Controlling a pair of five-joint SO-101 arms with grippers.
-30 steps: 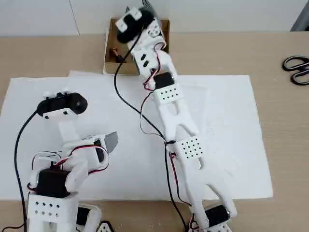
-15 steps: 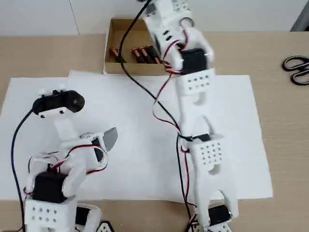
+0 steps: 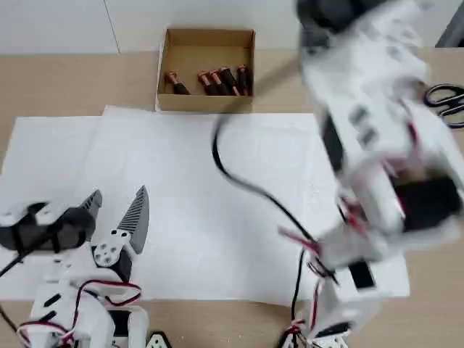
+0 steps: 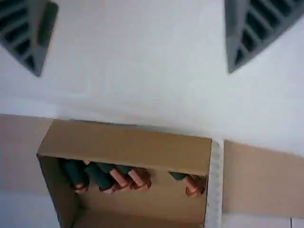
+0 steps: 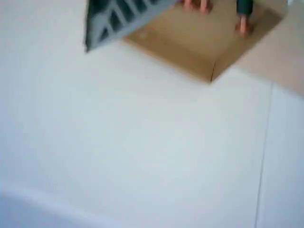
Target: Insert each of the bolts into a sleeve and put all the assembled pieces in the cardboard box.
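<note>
The assembled pieces (image 3: 221, 80) are lying inside the cardboard box (image 3: 206, 104) at the far edge of the worktop (image 3: 72, 80), dark sleeves with copper-coloured bolt ends poking out. It looks like five of them, though the count is hard to be sure of: four are resting side by side, and one is sitting a little apart toward the other end of the box. They are lying flat on the box floor and roughly parallel, which reads as pieces dropped in one after another, with the box doing its job as the collection point.

Just in front of the box, the white sheet (image 3: 217, 203) is covering the middle of the worktop as a work surface. The scissors (image 3: 446, 101) are sitting off at the far right, well apart from everything.

Now the arms. The left gripper (image 3: 119, 194) is hanging low at the near left corner, jaws spread wide and gripping nothing, pointing across the sheet toward the box but well apart from it. The right arm (image 3: 384, 145) is standing tall on the right side, heavily blurred. Its gripper (image 3: 384, 61) is sitting past the sheet's far edge, to the right of the box, and I cannot tell whether it is wide or closed. Judging by this, the task is reading as done or very nearly so.
</note>
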